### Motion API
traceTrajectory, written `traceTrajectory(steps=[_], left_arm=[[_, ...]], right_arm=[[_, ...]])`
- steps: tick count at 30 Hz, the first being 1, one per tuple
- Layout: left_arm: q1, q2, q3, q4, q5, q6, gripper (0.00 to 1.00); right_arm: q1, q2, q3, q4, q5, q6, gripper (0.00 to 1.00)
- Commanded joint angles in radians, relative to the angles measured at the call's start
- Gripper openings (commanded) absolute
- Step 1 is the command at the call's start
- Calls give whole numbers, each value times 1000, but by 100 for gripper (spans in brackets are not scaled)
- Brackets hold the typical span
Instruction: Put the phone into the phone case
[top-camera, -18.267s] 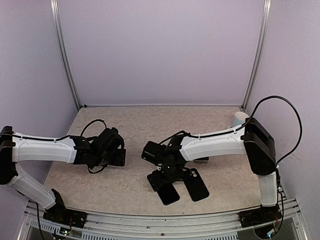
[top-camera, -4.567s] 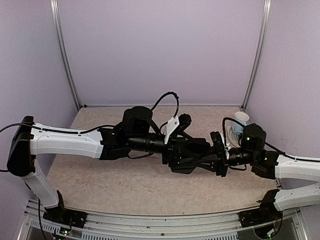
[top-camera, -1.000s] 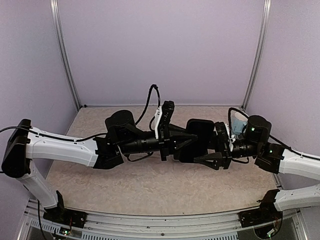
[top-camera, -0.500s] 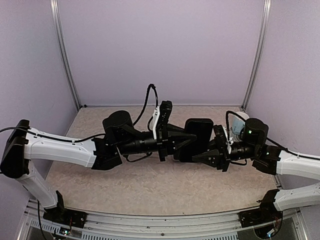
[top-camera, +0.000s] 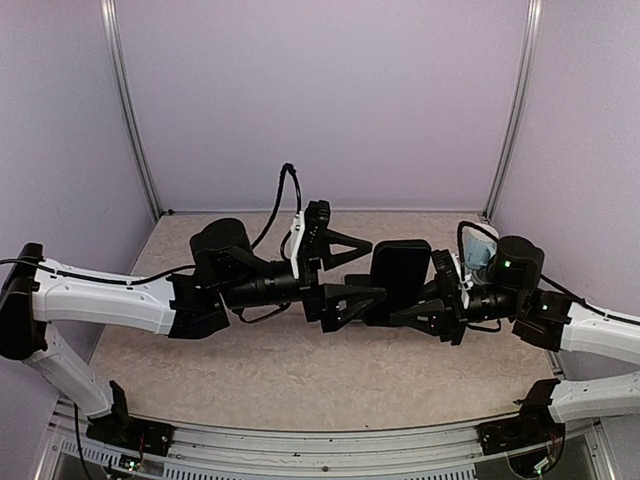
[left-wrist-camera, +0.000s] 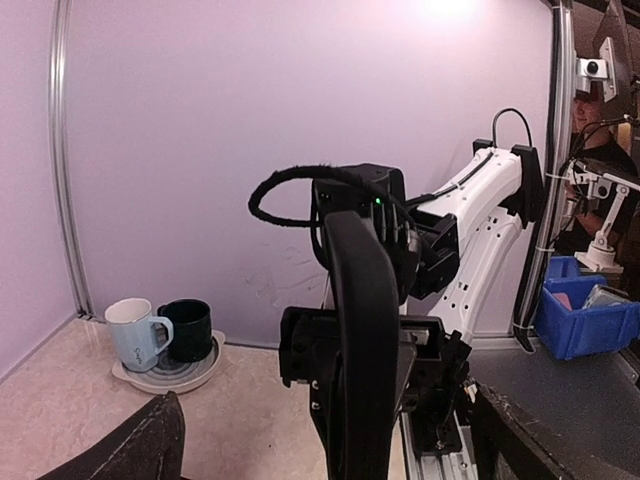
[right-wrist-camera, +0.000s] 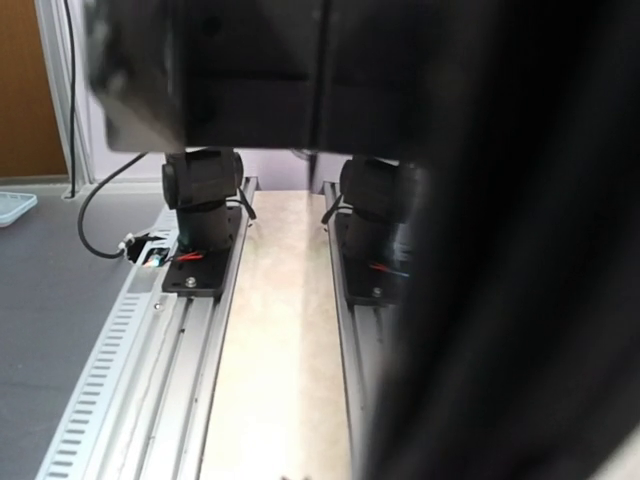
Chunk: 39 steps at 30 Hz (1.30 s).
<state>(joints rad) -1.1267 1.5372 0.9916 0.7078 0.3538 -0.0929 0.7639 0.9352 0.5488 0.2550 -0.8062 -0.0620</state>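
The right wrist view is nearly blocked by a blurred black mass close to the lens, leaving only the arm bases, the rails, a strip of tabletop and the floor outside to make out. Edge-on in the left wrist view, the phone (top-camera: 398, 268) is a thin dark slab. It may already sit in the phone case (left-wrist-camera: 362, 300), but no view lets the two be told apart. The slab is held upright in the air above the middle of the table (top-camera: 300, 370), touching nothing below it. The right gripper (top-camera: 410, 305) is clamped on its lower right part, and one finger is hidden behind the slab. The left gripper (top-camera: 372, 270) is released, with its jaws spread wide on either side of the slab's left edge and not touching it. Only the finger (left-wrist-camera: 130, 450) bases show at the bottom corners of its own camera. The tabletop is mottled beige, closed in by lilac walls and metal corner posts. At the far right corner a pale mug (left-wrist-camera: 133, 332) and a dark mug (left-wrist-camera: 188, 328) stand together on a round tray (left-wrist-camera: 165, 378), half hidden by the right arm from above. A blue bin (left-wrist-camera: 585, 320) sits outside the enclosure. Half a second earlier the left fingers were drawn close together against the slab; now they have opened and the arm has pulled back a little to the left.
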Motion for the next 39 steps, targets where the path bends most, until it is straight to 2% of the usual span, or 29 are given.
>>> traceTrajectory(steps=[1, 3, 6, 11, 13, 15, 21, 23, 24, 25, 28, 29, 32, 33, 39], left_arm=[[9, -55, -61, -111, 10, 131, 99], [8, -48, -64, -159, 14, 155, 98], [8, -29, -71, -177, 24, 159, 85], [5, -7, -73, -177, 55, 166, 32], [4, 1, -72, -174, 64, 164, 15], [2, 7, -69, -170, 69, 160, 2], [2, 10, -70, -155, 63, 159, 0], [2, 10, -77, -156, 48, 158, 55], [3, 13, -77, -160, 45, 161, 62], [3, 19, -79, -163, 45, 161, 63], [4, 27, -88, -153, 60, 157, 57], [3, 28, -90, -144, 61, 153, 49], [4, 35, -86, -112, 55, 126, 5], [4, 38, -84, -105, 55, 119, 0], [6, 37, -89, -85, 46, 99, 0]], right_arm=[[9, -40, 57, 3, 1, -1, 0], [9, -41, 61, 2, -2, -1, 0], [9, -39, 72, -11, 3, -5, 0], [9, -42, 79, -11, 10, -6, 0], [9, -42, 80, -14, 14, -4, 0], [9, -40, 79, -11, 15, -3, 0], [8, -33, 82, -10, 22, -4, 0], [8, -37, 82, -5, 21, -4, 0], [9, -38, 83, -6, 21, -4, 0], [9, -38, 86, -8, 20, -5, 0], [9, -39, 89, -10, 15, -4, 0], [8, -39, 89, -10, 13, -3, 0], [9, -36, 85, -4, 12, 3, 0], [9, -34, 85, -3, 12, 4, 0], [9, -33, 85, -10, 24, 9, 0]])
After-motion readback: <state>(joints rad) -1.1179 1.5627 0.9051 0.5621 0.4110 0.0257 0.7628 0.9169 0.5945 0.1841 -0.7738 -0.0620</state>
